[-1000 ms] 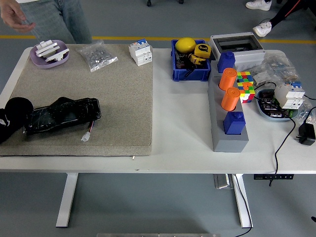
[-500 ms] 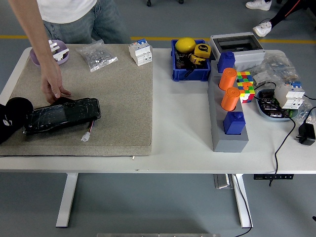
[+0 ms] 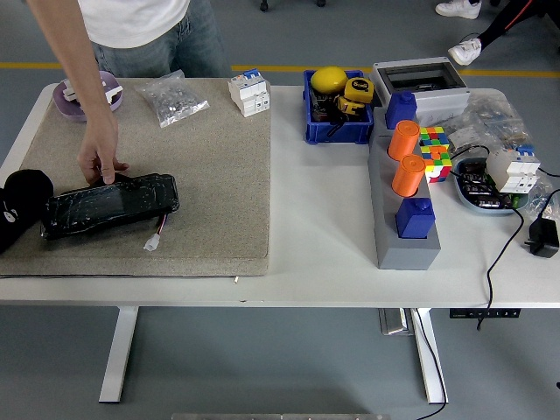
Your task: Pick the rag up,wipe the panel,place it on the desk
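Note:
A long black panel point(image 3: 109, 203) wrapped in shiny film lies on the beige mat point(image 3: 201, 192) at the left, with a white plug point(image 3: 154, 242) hanging off its near side. A person at the far side reaches down, and one hand point(image 3: 101, 162) rests its fingertips on the middle of the panel's far edge. My left hand, black with a small white mark, is at the mat's left edge, touching the panel's left end. My right hand does not show.
At the mat's far edge stand a purple dish point(image 3: 74, 98), a bag of small parts point(image 3: 173, 98) and a white breaker point(image 3: 248, 93). To the right are a blue bin point(image 3: 335, 131), a grey holder point(image 3: 407, 249) with orange and blue blocks, a colour cube point(image 3: 434, 150) and cables.
The person has stepped in and brought a hand down from the far left onto the panel's far edge. The panel's left end has shifted slightly.

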You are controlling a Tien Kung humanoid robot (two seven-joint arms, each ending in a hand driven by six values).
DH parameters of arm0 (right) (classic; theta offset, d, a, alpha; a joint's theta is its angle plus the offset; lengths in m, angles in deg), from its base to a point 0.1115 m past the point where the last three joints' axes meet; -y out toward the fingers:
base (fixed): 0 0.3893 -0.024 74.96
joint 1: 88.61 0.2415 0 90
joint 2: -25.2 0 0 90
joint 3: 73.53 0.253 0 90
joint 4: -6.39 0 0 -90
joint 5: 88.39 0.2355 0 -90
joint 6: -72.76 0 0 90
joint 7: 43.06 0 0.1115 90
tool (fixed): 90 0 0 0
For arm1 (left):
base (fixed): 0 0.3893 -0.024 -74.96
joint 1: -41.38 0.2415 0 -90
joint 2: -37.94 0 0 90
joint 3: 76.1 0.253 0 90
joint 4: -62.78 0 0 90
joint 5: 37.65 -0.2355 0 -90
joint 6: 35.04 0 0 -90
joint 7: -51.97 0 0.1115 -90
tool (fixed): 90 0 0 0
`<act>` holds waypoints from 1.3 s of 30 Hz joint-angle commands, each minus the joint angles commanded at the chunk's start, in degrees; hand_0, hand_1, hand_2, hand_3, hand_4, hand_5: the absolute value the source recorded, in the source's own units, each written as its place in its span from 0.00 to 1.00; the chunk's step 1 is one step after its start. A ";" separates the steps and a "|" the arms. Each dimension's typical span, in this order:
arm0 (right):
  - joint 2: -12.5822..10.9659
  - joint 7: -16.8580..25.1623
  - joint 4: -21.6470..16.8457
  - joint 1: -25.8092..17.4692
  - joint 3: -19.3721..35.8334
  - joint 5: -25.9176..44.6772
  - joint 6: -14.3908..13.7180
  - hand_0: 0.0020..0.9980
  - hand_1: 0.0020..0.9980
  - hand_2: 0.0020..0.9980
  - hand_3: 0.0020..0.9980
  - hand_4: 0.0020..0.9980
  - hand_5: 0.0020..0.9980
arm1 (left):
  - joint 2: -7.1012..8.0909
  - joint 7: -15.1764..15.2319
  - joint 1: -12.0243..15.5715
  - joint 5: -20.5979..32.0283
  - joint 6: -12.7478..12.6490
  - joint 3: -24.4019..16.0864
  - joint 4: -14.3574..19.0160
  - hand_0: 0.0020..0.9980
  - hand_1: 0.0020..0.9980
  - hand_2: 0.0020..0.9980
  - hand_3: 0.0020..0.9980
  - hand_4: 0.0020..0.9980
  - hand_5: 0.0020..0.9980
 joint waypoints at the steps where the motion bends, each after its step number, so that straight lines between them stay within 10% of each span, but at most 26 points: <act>1: 0.02 0.00 0.01 0.02 0.06 0.01 -0.01 0.76 0.60 0.70 0.68 1.00 0.63 | 0.01 0.09 0.03 -0.08 -0.23 0.06 0.05 0.33 0.48 0.59 0.52 0.03 0.00; 11: 0.16 -0.01 0.13 0.14 0.43 0.14 0.06 0.77 0.60 0.70 0.68 1.00 0.63 | -0.12 0.92 1.00 -0.33 -2.09 -0.51 1.39 0.31 0.33 0.56 0.45 0.00 0.00; 29: 0.08 -0.17 0.59 -0.08 0.44 0.58 0.33 0.76 0.60 0.70 0.68 1.00 0.63 | -1.42 -6.98 13.12 -4.03 -3.64 -11.60 24.89 0.28 0.29 0.57 0.44 0.00 0.00; 39: 0.01 -0.12 0.85 -0.39 0.64 0.75 0.52 0.76 0.59 0.70 0.69 1.00 0.64 | -3.50 -7.05 18.27 -1.89 -6.11 -10.94 30.19 0.27 0.29 0.56 0.45 0.03 0.00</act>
